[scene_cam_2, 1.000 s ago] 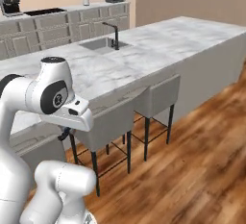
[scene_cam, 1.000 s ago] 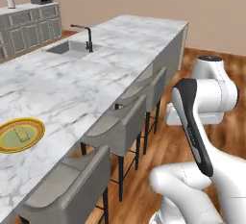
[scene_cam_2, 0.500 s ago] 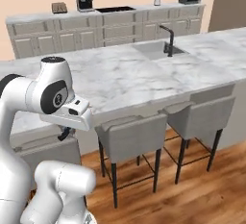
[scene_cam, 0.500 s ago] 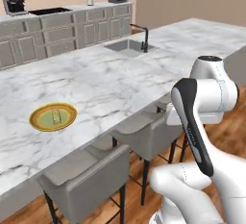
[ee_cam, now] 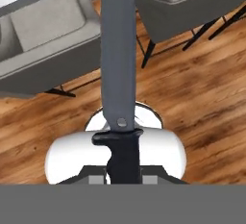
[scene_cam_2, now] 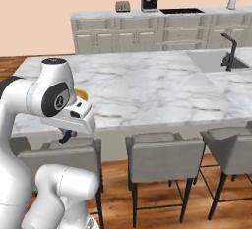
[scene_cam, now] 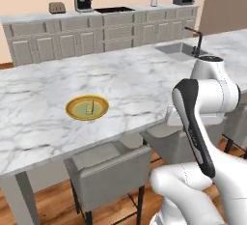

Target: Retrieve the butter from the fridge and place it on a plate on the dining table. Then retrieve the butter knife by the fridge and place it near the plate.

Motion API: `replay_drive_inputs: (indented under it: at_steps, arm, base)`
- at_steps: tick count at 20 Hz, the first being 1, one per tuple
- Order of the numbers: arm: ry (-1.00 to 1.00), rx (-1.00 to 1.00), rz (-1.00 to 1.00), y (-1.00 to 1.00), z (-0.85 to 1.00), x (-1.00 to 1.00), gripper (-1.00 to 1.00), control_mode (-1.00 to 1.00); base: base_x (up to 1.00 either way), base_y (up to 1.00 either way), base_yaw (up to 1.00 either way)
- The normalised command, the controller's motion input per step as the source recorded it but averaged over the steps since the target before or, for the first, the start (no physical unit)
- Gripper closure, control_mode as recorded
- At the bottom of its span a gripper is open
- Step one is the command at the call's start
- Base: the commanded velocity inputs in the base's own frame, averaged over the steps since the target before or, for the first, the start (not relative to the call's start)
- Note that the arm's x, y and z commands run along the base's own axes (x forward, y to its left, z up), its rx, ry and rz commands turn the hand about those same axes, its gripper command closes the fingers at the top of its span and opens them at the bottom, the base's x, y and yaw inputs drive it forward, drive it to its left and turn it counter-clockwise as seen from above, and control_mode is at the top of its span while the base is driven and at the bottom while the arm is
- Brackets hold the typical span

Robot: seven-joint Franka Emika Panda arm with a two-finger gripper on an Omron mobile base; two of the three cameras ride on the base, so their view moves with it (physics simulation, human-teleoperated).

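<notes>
The butter knife (ee_cam: pixel 118 50) fills the middle of the hand view, grey blade pointing up and black handle (ee_cam: pixel 124 153) low down. My gripper (ee_cam: pixel 124 177) is shut on that handle, held over wood floor and grey chairs. On the dining table (scene_cam: pixel 140 81) lies the plate (scene_cam: pixel 87 107) with the butter (scene_cam: pixel 89 106) standing on it, left of my arm. In the right base view the plate's rim (scene_cam_2: pixel 81 94) peeks out behind my arm, and the gripper (scene_cam_2: pixel 66 135) hangs below the table's edge. The fridge is out of view.
Grey chairs (scene_cam: pixel 108 163) (scene_cam_2: pixel 165 152) line the table's near side. A sink with a dark faucet (scene_cam_2: pixel 227 53) is set into the table at the right. Behind it runs a beige cabinet counter with a toaster (scene_cam: pixel 57 7) and a coffee machine (scene_cam: pixel 83 0).
The whole picture has swung, so the base has turned along the table; the plate now sits nearer the middle of the left base view. My arm keeps its pose with the knife held.
</notes>
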Motion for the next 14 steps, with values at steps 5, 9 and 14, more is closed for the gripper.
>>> replay_drive_inputs:
  at_steps: [5,9,14]
  arm:
    - [0.0,0.0,0.0,0.0,0.0,0.0,1.0,1.0]
    - [0.0,0.0,0.0,0.0,0.0,0.0,1.0,1.0]
    - [0.0,0.0,0.0,0.0,0.0,0.0,1.0,1.0]
  base:
    - [0.82,-0.23,0.42]
    - [0.73,-0.39,0.42]
    - [0.48,-0.57,0.33]
